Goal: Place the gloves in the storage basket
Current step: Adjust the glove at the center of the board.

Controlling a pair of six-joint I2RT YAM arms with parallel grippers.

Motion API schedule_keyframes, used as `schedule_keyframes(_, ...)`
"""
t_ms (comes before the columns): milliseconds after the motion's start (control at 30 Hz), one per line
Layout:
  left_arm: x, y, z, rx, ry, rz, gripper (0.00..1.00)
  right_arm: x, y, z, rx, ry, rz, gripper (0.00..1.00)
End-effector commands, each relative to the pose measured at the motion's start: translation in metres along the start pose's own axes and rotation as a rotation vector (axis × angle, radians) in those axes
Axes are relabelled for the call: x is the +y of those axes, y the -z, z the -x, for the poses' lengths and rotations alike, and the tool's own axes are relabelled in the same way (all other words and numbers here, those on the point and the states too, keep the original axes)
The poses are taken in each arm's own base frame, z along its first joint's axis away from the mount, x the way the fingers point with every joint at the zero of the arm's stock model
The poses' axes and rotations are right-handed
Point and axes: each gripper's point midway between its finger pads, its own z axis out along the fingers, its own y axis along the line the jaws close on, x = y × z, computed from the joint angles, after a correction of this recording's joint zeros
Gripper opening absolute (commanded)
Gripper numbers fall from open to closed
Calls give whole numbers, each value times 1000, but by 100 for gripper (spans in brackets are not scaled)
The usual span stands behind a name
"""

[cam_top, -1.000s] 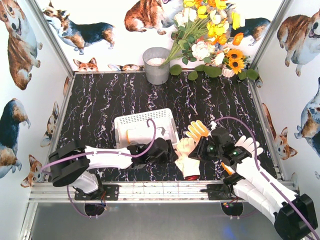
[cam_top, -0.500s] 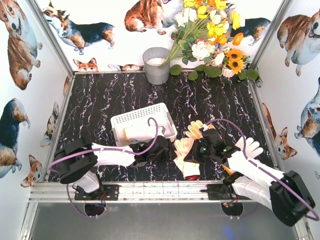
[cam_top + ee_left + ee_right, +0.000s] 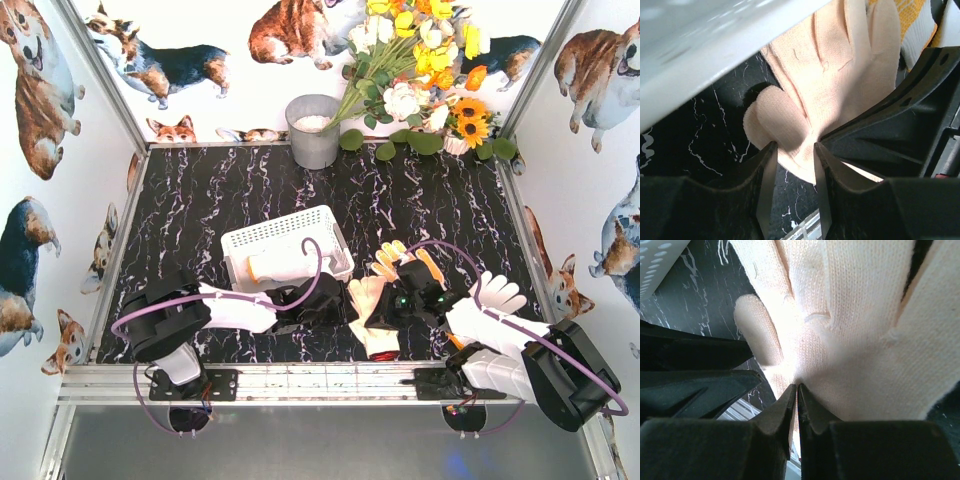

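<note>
A cream glove (image 3: 368, 297) with a red cuff lies flat on the dark marbled table, just right of the white lattice storage basket (image 3: 290, 225). My right gripper (image 3: 797, 386) is shut, pinching the cream glove (image 3: 855, 315) near its thumb. My left gripper (image 3: 793, 147) comes in from the other side. Its jaws are partly open and straddle the edge of the same glove (image 3: 840, 75) below the thumb. A pale glove (image 3: 280, 266) lies in the basket. A yellow glove (image 3: 393, 258) and a white glove (image 3: 497, 293) lie on the table beside my right arm.
A grey metal bucket (image 3: 314, 130) and a bunch of artificial flowers (image 3: 420, 70) stand at the back wall. The basket's wall (image 3: 715, 40) is close above my left gripper. An aluminium rail (image 3: 300, 380) runs along the near table edge.
Both grippers have moved in onto the cream glove. The right jaws have shut on it and the left jaws have narrowed. The basket has turned slightly.
</note>
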Motion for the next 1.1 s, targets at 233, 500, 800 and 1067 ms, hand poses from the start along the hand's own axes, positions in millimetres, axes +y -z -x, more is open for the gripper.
schedule_keyframes(233, -1, -8, -1, -11, 46, 4, 26, 3, -2, 6, -32, 22, 20, 8)
schedule_keyframes(500, 4, -12, 5, -40, 42, 41, 6, 4, 2, 4, -30, 23, 22, 11)
schedule_keyframes(800, 4, -2, 6, -49, 30, 50, 0, 21, 28, 13, -104, 56, 55, 24)
schedule_keyframes(1067, 2, 8, 4, -57, 25, 52, 0, 7, 26, 7, -104, 43, 23, 28)
